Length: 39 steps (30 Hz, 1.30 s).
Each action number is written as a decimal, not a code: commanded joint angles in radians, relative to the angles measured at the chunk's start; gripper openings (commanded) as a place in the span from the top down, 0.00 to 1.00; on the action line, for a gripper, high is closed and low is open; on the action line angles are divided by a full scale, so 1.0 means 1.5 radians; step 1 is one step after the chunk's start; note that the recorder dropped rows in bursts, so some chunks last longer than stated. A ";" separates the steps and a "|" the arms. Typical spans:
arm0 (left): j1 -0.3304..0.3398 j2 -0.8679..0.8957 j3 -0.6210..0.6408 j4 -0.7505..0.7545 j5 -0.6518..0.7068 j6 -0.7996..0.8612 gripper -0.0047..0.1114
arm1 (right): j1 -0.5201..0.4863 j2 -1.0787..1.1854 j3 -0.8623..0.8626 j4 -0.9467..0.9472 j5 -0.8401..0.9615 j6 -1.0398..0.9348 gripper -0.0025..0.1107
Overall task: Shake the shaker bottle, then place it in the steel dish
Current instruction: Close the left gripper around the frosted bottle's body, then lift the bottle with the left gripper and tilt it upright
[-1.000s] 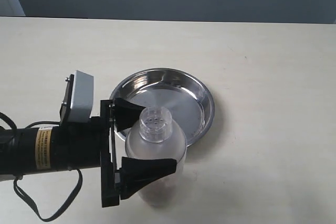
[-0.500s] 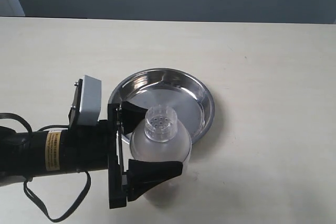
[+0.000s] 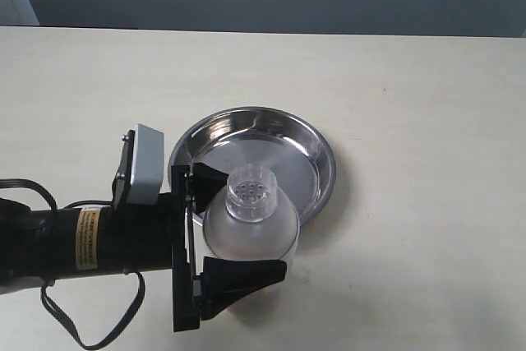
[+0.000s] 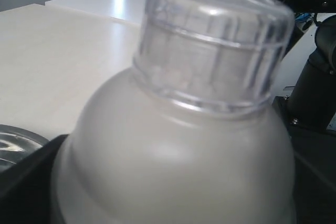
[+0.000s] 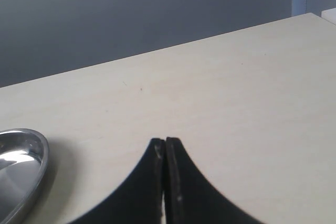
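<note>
exterior view: left gripper [image 3: 246, 223] clamps the bottle [image 3: 255, 236] upright at the dish's [image 3: 316, 162] 7 o'clock rim; right gripper [image 5: 165, 148], closed tight on nothing, hangs above the table [image 5: 236, 77].

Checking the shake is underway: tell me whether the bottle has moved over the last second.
Yes. The bottle, clamped in the left gripper, has shifted slightly right in the exterior view against the dish, which stayed put.
</note>
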 commanded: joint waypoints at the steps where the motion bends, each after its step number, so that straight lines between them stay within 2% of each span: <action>1: -0.002 0.025 0.008 0.005 0.053 0.002 0.25 | 0.003 -0.003 0.001 -0.002 -0.005 -0.002 0.98; 7: -0.002 0.070 0.008 0.005 0.053 -0.006 0.25 | 0.003 -0.003 0.001 -0.002 -0.005 -0.002 0.98; 27: -0.002 0.092 -0.005 0.022 0.053 0.000 0.29 | 0.003 -0.003 0.001 -0.002 -0.005 -0.002 0.98; 29: -0.002 0.092 -0.005 0.020 0.053 0.000 0.41 | 0.003 -0.003 0.001 -0.002 -0.005 -0.002 0.98; 30: -0.009 0.092 -0.005 0.021 0.053 0.000 0.54 | 0.003 -0.003 0.001 -0.002 -0.005 -0.002 0.98; 31: -0.017 0.092 -0.005 0.012 0.053 0.000 0.62 | 0.003 -0.003 0.001 -0.002 -0.005 -0.002 0.98; 32: -0.035 0.092 -0.005 -0.013 0.053 0.000 0.77 | 0.003 -0.003 0.001 -0.002 -0.005 -0.002 0.98; 34: -0.055 0.092 -0.005 -0.050 0.053 0.006 0.82 | 0.003 -0.003 0.001 -0.002 -0.005 -0.002 0.98; 39: -0.055 0.083 -0.006 -0.046 0.053 0.030 0.82 | 0.003 -0.003 0.001 -0.002 -0.005 -0.002 0.98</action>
